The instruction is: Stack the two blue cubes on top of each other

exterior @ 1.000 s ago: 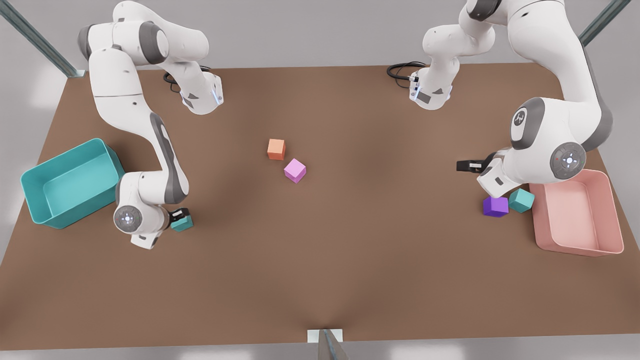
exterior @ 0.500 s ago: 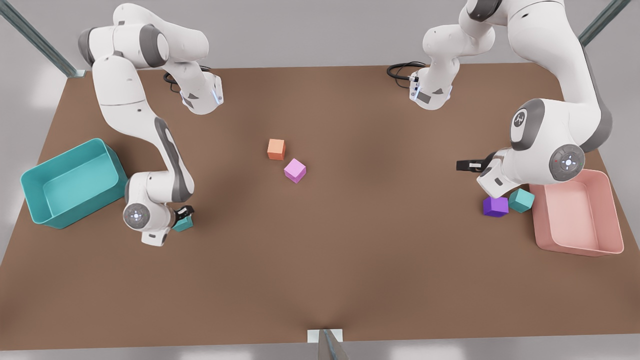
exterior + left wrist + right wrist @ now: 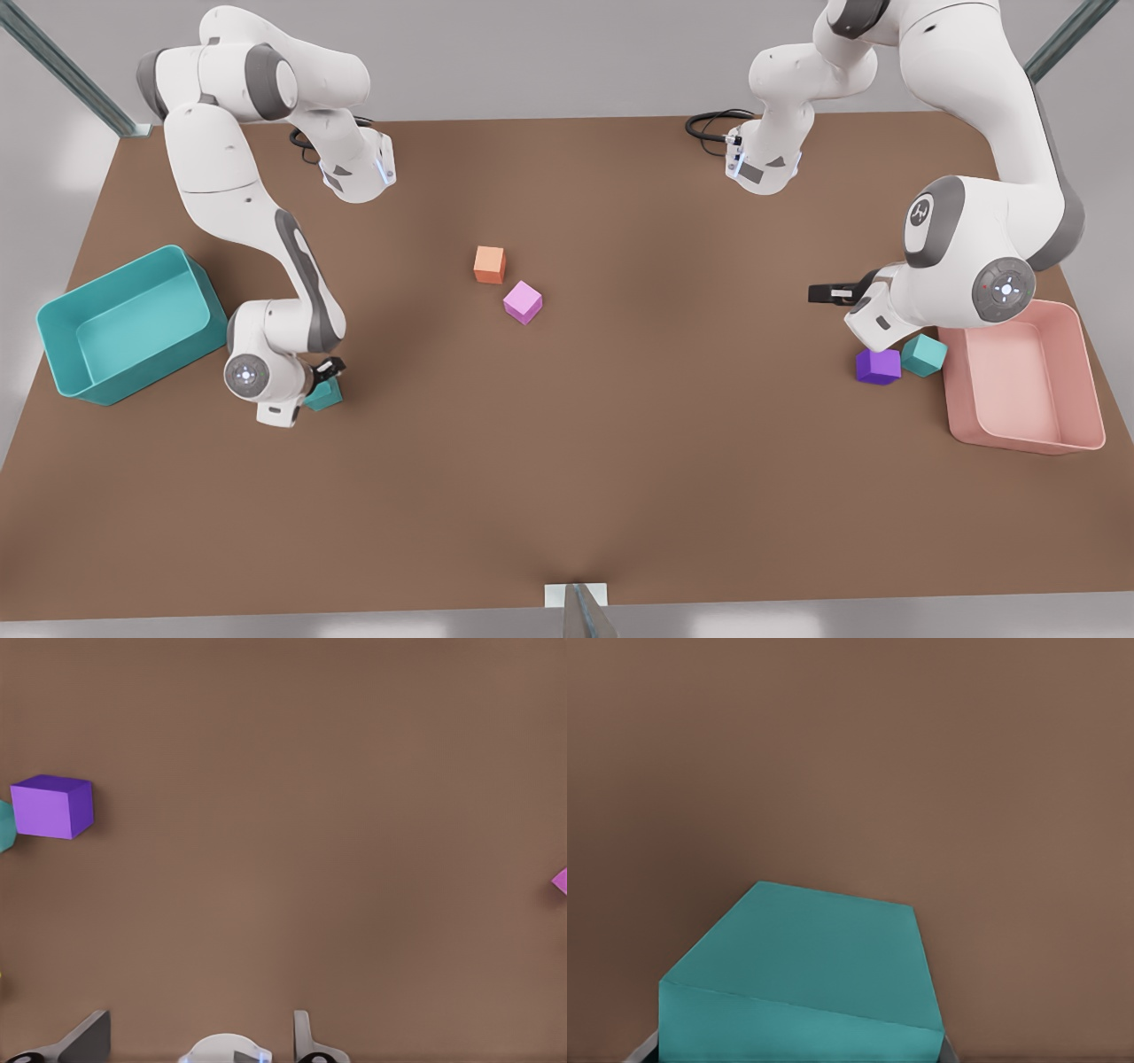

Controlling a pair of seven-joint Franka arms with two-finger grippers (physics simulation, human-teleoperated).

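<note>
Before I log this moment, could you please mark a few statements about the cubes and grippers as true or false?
1. The two blue cubes are already stacked. False: one blue cube sits toward the front view's left, and the other blue cube sits far off on the right.
2. The purple cube lies beside the other blue cube, close to the pink bin. True.
3. The left gripper holds the purple cube. False: it is open and empty, apart from that cube.
4. The orange cube and pink cube lie near the middle of the table. True.
5. The right gripper is over the pink bin. False: it is at the first blue cube.
</note>
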